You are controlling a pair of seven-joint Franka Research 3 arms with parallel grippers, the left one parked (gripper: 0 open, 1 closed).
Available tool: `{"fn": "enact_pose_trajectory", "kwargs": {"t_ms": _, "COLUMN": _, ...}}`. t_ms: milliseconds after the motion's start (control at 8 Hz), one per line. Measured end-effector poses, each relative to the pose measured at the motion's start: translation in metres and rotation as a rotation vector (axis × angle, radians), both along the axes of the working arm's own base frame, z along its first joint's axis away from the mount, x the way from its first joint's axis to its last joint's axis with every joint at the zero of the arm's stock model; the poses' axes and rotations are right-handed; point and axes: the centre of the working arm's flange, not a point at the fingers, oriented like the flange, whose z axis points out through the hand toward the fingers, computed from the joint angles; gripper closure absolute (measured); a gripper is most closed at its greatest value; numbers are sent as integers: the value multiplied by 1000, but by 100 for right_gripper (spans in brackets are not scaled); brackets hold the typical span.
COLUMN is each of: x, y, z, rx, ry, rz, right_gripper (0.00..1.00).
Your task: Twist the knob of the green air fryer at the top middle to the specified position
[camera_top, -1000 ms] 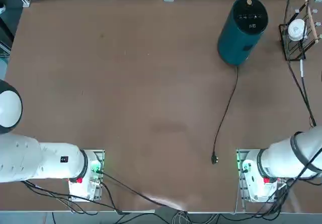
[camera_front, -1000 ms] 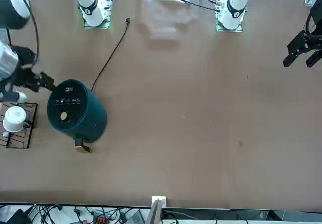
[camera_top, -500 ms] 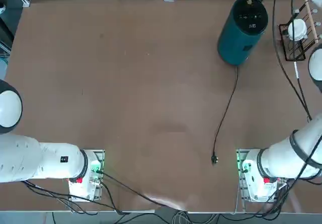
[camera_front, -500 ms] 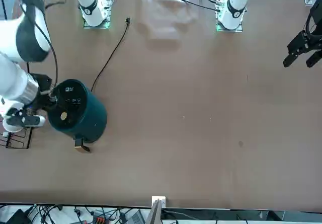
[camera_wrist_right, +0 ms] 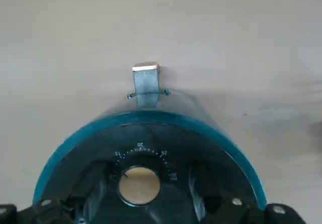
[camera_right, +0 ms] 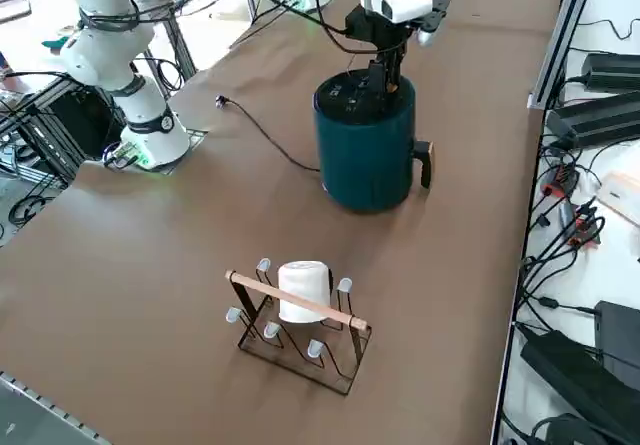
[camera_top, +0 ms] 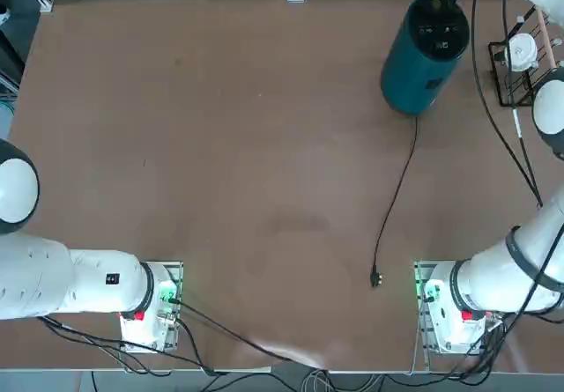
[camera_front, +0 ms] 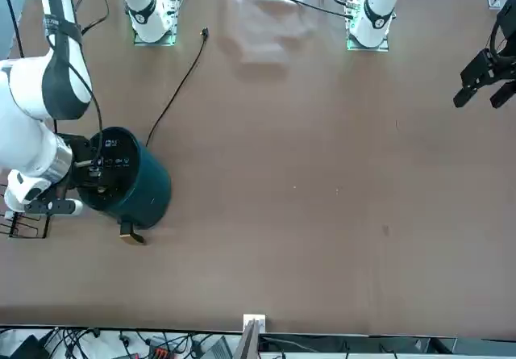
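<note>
Looking down the wrist, you see the open right gripper [camera_wrist_right: 142,211] straddling the knob [camera_wrist_right: 139,184], nothing gripped, handle at 12 o'clock.

The right arm's tool [camera_right: 384,77] has swung in over the green air fryer's [camera_right: 365,145] knob [camera_wrist_right: 139,185]

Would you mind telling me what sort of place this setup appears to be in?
Most likely a robotics lab: two arms are bolted to a brown table, cables and power supplies line its edge, and the right tool, fingers open, sits over the knob of the green air fryer.
</note>
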Motion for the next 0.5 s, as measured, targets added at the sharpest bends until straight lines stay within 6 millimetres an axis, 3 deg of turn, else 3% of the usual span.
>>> {"fn": "enact_pose_trajectory", "kwargs": {"t_ms": 500, "x": 0, "y": 5, "z": 1, "rx": 0, "ry": -2, "rz": 7, "right_gripper": 8}}
